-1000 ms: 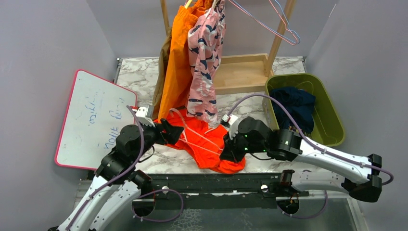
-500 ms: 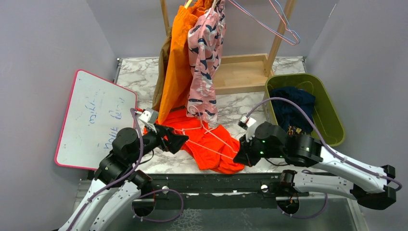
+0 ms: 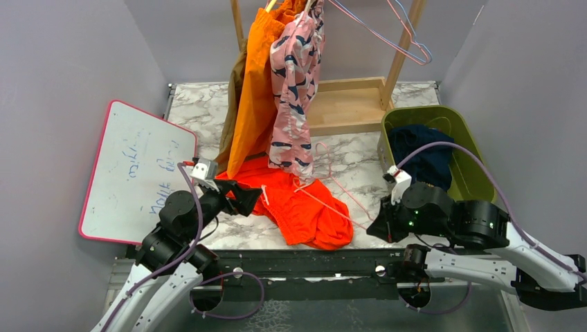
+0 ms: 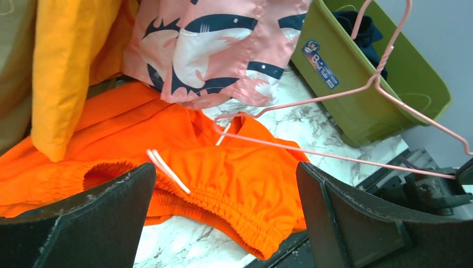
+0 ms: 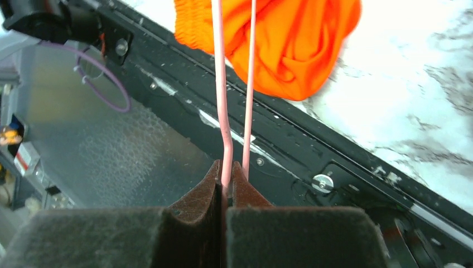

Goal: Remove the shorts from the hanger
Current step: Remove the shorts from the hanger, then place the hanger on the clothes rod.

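While red-orange shorts [image 3: 304, 211] lay on the marble table [image 3: 360, 155] between grey walls, the left gripper [image 4: 226, 184] hovered spread by them, and the right gripper [image 5: 225, 192] pinched the pink hanger [image 4: 334, 156].

Red-orange shorts [image 3: 304, 214] lie crumpled, pink hanger [image 5: 219, 84] partly over them.

A whiteboard [image 3: 135, 173] leans over the table's [image 3: 360, 155] left edge. A rack [image 3: 346, 104] stands at the far edge, with hanging shorts [image 3: 277, 90] draped from its left side. A bin [image 3: 477, 173] sits along the right edge, with folded shorts [image 3: 426, 152] inside it. The loose shorts [image 3: 304, 207] lie at the middle of the near edge, below the hanging ones. The wire hanger [image 5: 218, 84] reaches from their right side to the right gripper [image 5: 225, 178], which pinches it at the near edge. The left gripper [image 3: 249, 197] hangs just left of them.
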Motion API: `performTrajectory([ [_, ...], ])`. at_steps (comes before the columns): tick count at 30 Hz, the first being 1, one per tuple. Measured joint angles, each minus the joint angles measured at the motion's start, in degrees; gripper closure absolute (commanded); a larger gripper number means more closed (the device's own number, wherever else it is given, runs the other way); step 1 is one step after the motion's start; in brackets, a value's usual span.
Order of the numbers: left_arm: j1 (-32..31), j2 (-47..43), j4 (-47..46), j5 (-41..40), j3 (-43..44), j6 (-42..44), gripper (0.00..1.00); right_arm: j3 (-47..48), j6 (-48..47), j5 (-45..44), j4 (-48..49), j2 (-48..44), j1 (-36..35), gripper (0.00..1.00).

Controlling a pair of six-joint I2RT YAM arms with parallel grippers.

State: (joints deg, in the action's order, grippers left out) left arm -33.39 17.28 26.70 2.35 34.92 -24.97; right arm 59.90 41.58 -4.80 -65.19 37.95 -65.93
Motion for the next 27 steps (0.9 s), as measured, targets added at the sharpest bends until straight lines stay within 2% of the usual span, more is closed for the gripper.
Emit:
performTrajectory([
  [7,0.0,0.0,0.0,-3.9,0.0,1.2,0.01,5.1,5.2,-9.9,-7.7,1.1,0.0,0.99],
  [14,0.0,0.8,0.2,-6.9,-0.7,1.7,0.01,8.2,6.5,-22.2,-7.3,2.3,0.0,0.99],
  [20,0.0,2.7,0.4,-8.1,-0.7,1.7,0.01,7.3,2.1,-32.5,1.7,4.0,0.0,0.99],
  [27,0.0,4.9,0.5,-8.5,-0.8,1.8,0.01,7.1,-9.7,-40.9,15.1,10.3,0.0,0.99],
])
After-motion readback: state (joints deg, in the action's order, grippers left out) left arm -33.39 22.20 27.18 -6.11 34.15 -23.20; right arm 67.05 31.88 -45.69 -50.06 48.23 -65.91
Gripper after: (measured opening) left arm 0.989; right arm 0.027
